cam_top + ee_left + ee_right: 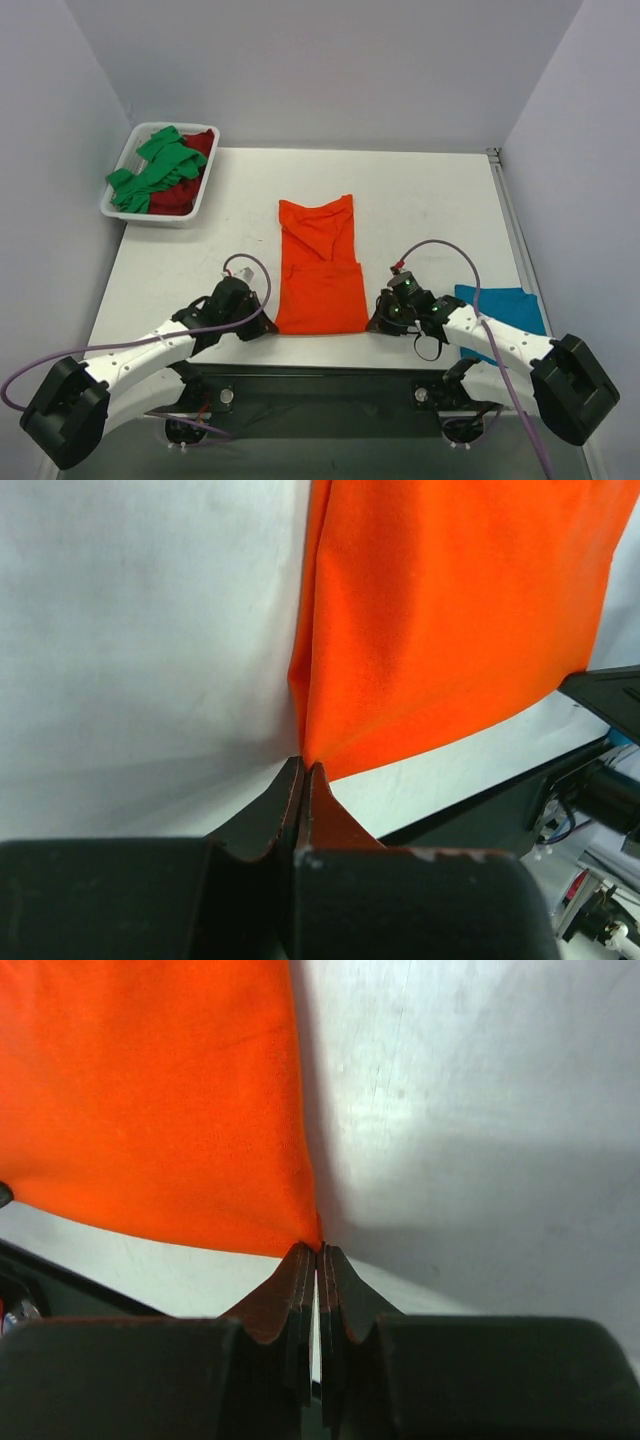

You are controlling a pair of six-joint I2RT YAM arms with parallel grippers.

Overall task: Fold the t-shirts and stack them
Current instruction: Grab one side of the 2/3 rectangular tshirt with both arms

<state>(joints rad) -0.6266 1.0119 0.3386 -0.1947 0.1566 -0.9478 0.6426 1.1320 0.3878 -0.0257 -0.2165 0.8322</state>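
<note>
Both arms stretch low, left claw [268, 327] and right claw [372, 325] pinched shut on near corners of the orange t-shirt [320, 270].

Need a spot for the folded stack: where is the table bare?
Bare table: between orange shirt and teal shirt, beyond the orange shirt, and between it and the tray. Crowded: near edge, where left gripper and right gripper pinch its corners.

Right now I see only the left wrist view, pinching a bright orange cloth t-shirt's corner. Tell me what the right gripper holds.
Observer: The right gripper is shut on the bright orange cloth t-shirt, at its other near corner.
Operator: Report the remaining shirts.
Observer: A green cloth t-shirt and a dark red cloth t-shirt lie crumpled in the white plastic rectangular tray, far left.
Operator: List any others.
Observer: A teal blue cloth t-shirt lies flat at the table's near right.
</note>
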